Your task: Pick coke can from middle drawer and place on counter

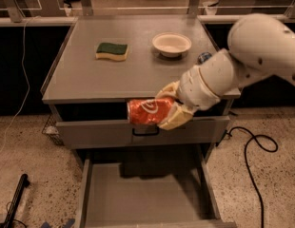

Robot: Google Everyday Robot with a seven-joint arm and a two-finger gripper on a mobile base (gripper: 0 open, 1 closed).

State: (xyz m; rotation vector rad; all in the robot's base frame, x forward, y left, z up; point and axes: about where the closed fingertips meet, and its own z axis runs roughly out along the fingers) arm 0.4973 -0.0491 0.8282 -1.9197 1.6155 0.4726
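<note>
The coke can, red-orange with white swirl lettering, lies sideways in my gripper. The gripper is shut on it, one tan finger above and one below. It hangs in front of the counter's front edge, well above the open middle drawer, whose bare grey floor is below. My white arm reaches in from the right.
A yellow-green sponge and a white bowl sit on the counter's far half. A blue-and-silver can lies behind my arm at the right edge. The top drawer front has a dark loop handle. A black cable trails on the floor.
</note>
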